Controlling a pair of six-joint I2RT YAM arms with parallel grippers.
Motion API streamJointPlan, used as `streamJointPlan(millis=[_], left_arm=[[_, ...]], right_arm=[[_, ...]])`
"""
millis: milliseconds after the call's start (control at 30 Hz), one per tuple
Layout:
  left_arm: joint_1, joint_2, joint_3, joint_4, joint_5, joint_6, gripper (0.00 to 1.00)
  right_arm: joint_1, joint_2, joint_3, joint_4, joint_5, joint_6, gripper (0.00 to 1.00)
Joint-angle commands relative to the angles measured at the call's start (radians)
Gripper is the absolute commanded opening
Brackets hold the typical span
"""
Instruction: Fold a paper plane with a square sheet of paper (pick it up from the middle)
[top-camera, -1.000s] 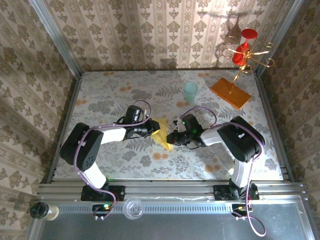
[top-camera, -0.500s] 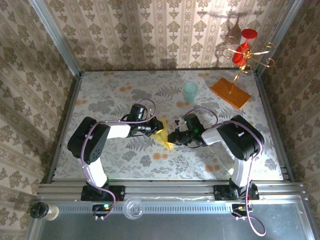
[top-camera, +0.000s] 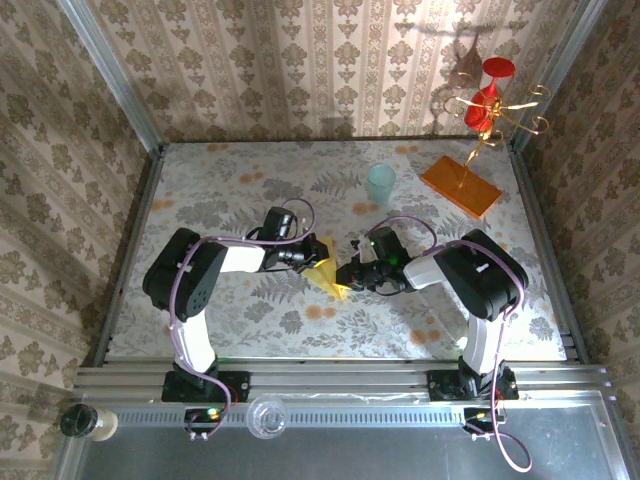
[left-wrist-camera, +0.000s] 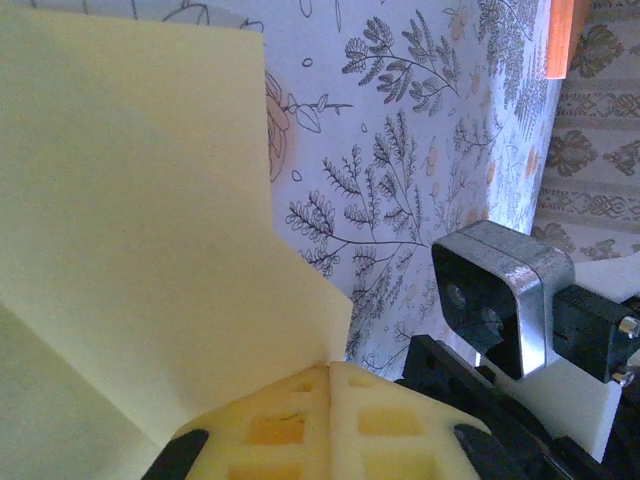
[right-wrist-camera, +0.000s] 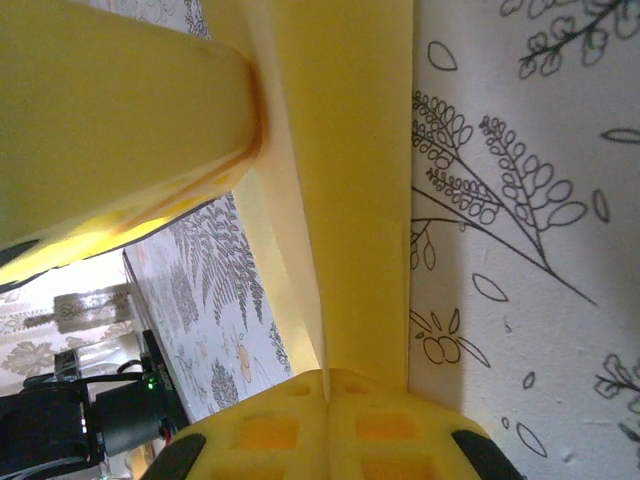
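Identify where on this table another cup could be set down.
Free: the far-left table corner, left of the teal cup, and the near strip by the arm bases. Crowded: the middle, where left gripper and right gripper pinch the yellow paper, and around the orange slab.

Yellow paper (left-wrist-camera: 130, 230) near the table's middle

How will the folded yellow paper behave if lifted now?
Likely floppy: the yellow paper looks thin, so flaps beyond the left gripper and right gripper may sag. Probably very light. Clamped from both sides, it could tear if pulled.
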Motion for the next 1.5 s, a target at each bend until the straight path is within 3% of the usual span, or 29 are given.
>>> streamJointPlan(millis=[0, 400, 1467], left_arm=[[-0.002, 0.012, 0.021, 0.008, 0.019, 0.036, 0.07], [-0.002, 0.021, 0.027, 0.000, 0.016, 0.039, 0.07], [-0.002, 0.045, 0.055, -0.084, -0.021, 0.062, 0.06]], right_arm=[[-0.005, -0.008, -0.011, -0.090, -0.001, -0.004, 0.11], [-0.007, -0.103, -0.010, -0.241, 0.019, -0.071, 0.21], [0.003, -0.076, 0.015, -0.404, 0.069, -0.136, 0.14]])
